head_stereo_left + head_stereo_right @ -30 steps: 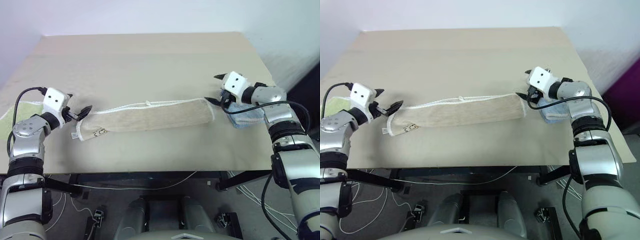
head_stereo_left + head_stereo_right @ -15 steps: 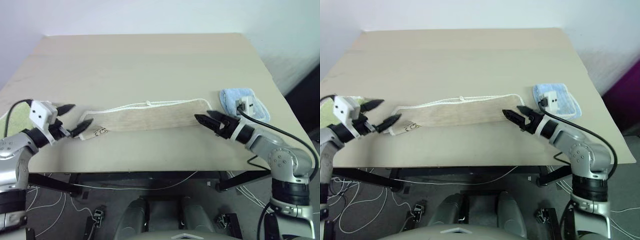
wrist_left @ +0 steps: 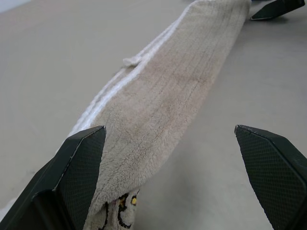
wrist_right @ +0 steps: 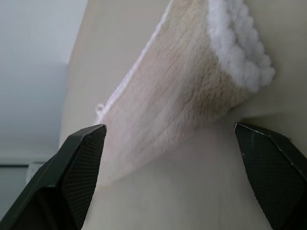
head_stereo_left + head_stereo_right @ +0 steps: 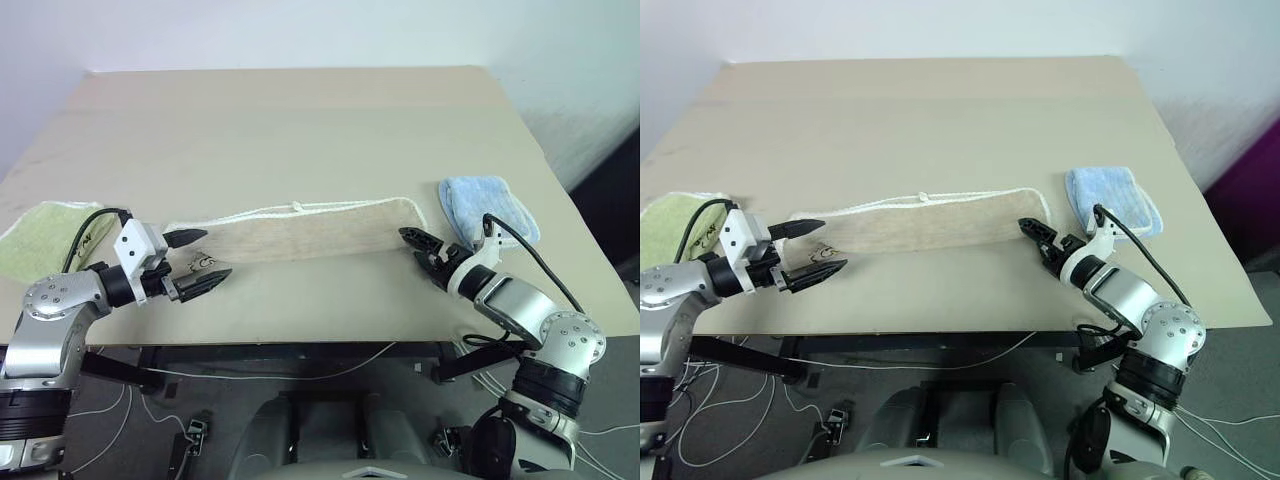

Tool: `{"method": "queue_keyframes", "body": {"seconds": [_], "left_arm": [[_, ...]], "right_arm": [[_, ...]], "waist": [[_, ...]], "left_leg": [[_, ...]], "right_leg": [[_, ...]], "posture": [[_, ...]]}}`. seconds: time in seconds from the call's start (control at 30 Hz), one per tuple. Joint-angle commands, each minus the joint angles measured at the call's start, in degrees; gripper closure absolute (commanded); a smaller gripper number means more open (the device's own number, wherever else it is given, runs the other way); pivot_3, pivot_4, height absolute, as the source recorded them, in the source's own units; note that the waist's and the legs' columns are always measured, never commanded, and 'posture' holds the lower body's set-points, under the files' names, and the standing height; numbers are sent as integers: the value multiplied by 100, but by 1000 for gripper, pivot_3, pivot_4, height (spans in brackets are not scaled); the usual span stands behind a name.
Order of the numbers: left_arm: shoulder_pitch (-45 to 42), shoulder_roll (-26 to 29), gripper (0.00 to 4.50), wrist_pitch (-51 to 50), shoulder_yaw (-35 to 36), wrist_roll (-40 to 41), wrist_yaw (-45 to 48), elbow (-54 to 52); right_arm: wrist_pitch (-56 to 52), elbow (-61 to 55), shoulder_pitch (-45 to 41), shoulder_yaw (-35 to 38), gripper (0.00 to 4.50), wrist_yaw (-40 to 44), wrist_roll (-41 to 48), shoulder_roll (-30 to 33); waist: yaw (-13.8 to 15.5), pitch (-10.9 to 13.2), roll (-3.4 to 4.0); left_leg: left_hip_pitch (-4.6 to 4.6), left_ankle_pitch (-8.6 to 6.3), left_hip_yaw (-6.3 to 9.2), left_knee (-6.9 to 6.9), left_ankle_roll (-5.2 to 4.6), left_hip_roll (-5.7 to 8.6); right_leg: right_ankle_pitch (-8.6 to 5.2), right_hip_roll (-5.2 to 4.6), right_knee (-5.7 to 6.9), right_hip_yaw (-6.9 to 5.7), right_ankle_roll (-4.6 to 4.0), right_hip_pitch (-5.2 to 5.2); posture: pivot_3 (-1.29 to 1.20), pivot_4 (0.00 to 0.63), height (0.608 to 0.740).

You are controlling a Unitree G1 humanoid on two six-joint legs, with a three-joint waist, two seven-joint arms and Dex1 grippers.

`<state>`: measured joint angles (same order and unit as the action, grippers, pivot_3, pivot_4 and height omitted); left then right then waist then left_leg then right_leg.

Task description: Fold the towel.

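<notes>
Since the towel lying as a long strip across the near tabletop looks soft, light and floppy, its two ends suit gripping, where the left tool and right tool hover wide open, empty

Towel: beige/tan terry, folded lengthwise into a long narrow strip, lying flat on the table. White corded edging runs along its far long side and around both ends, with a small loop about midway. Strip runs roughly parallel to the table's near edge, nearer that edge than the far one, its right end slightly farther back. Dark printed mark near its left end.
</notes>
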<state>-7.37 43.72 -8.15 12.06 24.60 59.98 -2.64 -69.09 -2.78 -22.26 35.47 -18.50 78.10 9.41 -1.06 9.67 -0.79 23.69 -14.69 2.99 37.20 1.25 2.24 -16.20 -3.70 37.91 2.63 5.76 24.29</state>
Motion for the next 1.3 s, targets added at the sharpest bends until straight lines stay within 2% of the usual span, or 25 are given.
{"method": "queue_keyframes", "body": {"seconds": [0.03,0.3,0.4,0.73,0.83,1.17,1.3], "left_arm": [[85,-66,0,-98,-96,200,98,-428],[312,-134,0,-286,-225,267,146,-760],[410,-145,0,-337,-244,294,172,-875],[491,-224,0,-311,-298,237,131,-883],[488,-244,0,-289,-325,218,120,-866],[442,-254,0,-48,-338,36,127,-617],[438,-273,0,10,-360,12,118,-581]], "right_arm": [[495,330,-202,18,16,-278,32,-43],[1320,814,-489,-93,16,-408,-68,-239],[1426,794,-472,-153,863,-422,3,-259],[1590,760,-443,-263,4395,-490,83,-162],[1594,747,-468,-260,4452,-432,79,-4],[1439,867,-853,-224,4452,106,22,1267],[1267,760,-940,-581,4452,552,-222,1592]], "waist": [[-5,-1,-1],[-15,-2,-3],[-13,-2,-2],[-13,-2,-1],[-6,-1,1],[-5,2,5],[-2,2,5]], "left_leg": [[-1,0,-2,1,0,0],[-20,0,-3,0,-1,-3],[-24,0,-3,0,-1,-3],[-23,0,-3,-1,-1,-3],[-24,0,-2,0,-1,-3],[-23,0,-3,-2,-2,-3],[-22,-1,-4,-1,-2,-4]], "right_leg": [[0,1,0,0,0,-1],[0,6,0,1,0,-22],[0,6,-1,1,0,-26],[-1,6,-2,1,0,-25],[-1,5,-3,0,0,-27],[-1,5,-6,1,0,-27],[-1,5,-10,1,0,-28]], "posture": [[0,150,740],[0,150,740],[0,150,740],[0,150,740],[0,150,740],[0,150,740],[0,150,740]]}}
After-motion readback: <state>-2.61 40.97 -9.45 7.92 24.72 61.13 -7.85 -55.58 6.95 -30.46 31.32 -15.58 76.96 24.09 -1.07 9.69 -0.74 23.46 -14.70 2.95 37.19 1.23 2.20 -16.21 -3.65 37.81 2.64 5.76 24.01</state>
